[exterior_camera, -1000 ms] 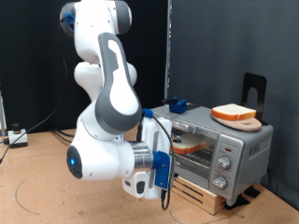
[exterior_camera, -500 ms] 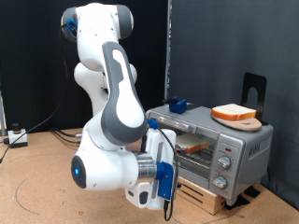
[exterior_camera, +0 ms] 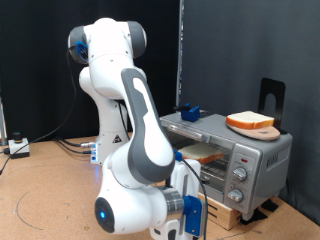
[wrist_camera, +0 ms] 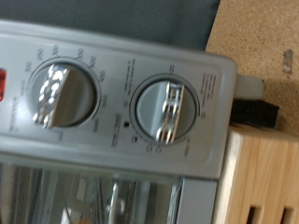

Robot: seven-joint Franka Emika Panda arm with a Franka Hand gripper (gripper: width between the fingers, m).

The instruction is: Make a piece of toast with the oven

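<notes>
The silver-grey oven stands on a wooden crate at the exterior view's right, its glass door shut. The piece of toast lies inside on the rack, seen through the glass. My gripper's hand, with a blue part, is low at the exterior view's bottom edge, in front of the oven's lower front; its fingers do not show. The wrist view shows the oven's control panel close up, with two silver knobs, one and another. No fingers show there.
A rounder orange-rimmed slice lies on a tan wooden board on the oven's top. A small blue object sits on the oven's top towards the back. The wooden crate sits under the oven. A black stand rises behind it.
The arm has swung down and towards the exterior view's right. The hand has dropped to the bottom edge, closer to the oven's front. The oven and the slices have not moved.
</notes>
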